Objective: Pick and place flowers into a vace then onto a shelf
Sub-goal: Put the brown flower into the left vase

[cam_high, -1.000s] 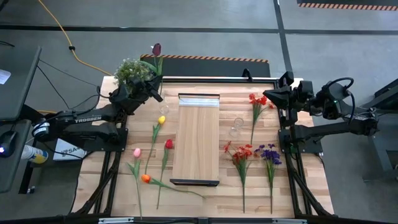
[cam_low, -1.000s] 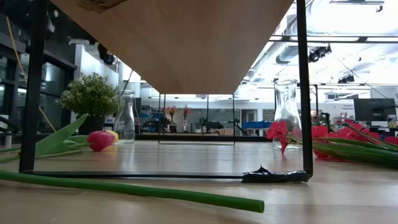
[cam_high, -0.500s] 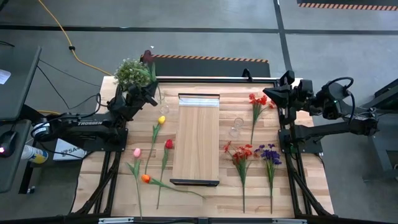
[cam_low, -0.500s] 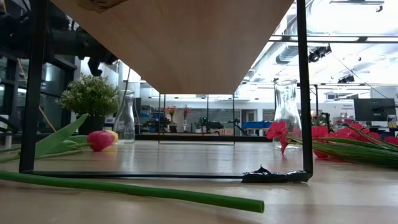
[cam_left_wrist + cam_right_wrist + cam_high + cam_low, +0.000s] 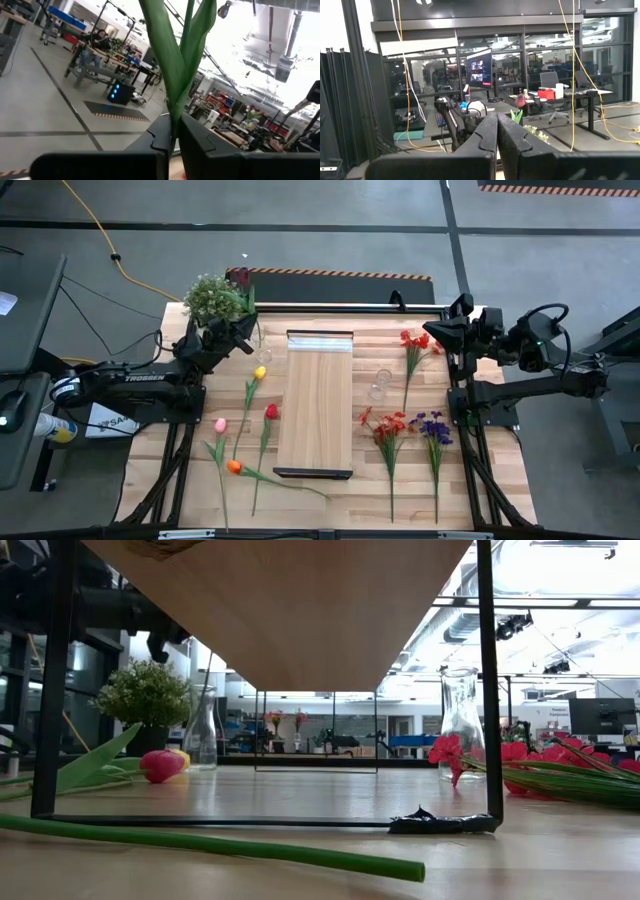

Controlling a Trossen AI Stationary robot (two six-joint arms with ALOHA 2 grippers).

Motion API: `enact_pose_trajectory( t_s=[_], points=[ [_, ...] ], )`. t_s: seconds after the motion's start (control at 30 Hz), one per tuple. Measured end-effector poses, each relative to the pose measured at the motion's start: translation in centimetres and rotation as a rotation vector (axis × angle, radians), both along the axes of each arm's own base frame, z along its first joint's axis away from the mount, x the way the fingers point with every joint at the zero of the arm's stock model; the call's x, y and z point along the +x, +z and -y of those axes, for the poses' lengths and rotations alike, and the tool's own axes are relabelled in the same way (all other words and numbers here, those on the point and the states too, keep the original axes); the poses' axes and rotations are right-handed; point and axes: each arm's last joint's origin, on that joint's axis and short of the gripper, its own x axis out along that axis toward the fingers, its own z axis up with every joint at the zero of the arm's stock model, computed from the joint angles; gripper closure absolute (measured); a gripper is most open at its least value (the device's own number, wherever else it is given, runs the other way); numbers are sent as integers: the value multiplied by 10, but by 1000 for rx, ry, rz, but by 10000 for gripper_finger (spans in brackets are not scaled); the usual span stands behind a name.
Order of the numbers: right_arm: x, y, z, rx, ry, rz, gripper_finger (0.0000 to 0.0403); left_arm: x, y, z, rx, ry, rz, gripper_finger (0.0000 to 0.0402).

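Note:
My left gripper (image 5: 243,330) (image 5: 172,126) is at the table's far left, next to a clear glass vase (image 5: 261,345) (image 5: 203,728), and is part open around a maroon tulip (image 5: 240,277). In the left wrist view the tulip's leaves (image 5: 175,55) rise above the fingers. Yellow (image 5: 260,372), pink (image 5: 220,425), red (image 5: 271,412) and orange (image 5: 234,467) tulips lie on the table left of the shelf (image 5: 318,405). Red sprays (image 5: 388,425) and a purple cluster (image 5: 433,425) lie right of it. My right gripper (image 5: 440,330) (image 5: 497,131) waits shut at the far right. My left gripper has the tulip's green stem (image 5: 173,119) between its two fingers, just below where the leaves part. The fingers come nearly level from the table's left and lie across the stem. The flower stands about upright, head up, and its thin lower stem (image 5: 196,668) runs down to the vase's mouth.
A bushy potted plant (image 5: 212,298) stands just behind my left gripper. A second glass vase (image 5: 380,385) (image 5: 461,720) stands right of the shelf. The shelf rests on a thin black frame (image 5: 487,690).
My left gripper has gone down beside the vase with the maroon tulip and has rolled a little. The tulip's head has sunk and drawn closer to the potted plant, and the stem stands more upright over the vase.

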Motion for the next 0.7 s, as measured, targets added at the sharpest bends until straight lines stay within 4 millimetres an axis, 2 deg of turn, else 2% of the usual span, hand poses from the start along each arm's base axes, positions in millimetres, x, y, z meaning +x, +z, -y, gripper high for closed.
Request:
enact_pose_trajectory(
  t_s=[0.17,0.7],
  points=[
    [0,0,0,0,1,0,402,1,-3,0,-20,-42,-17,314],
    [0,0,-1,-7,28,0,402,4,-8,2,-73,-126,-42,307]
  ],
)
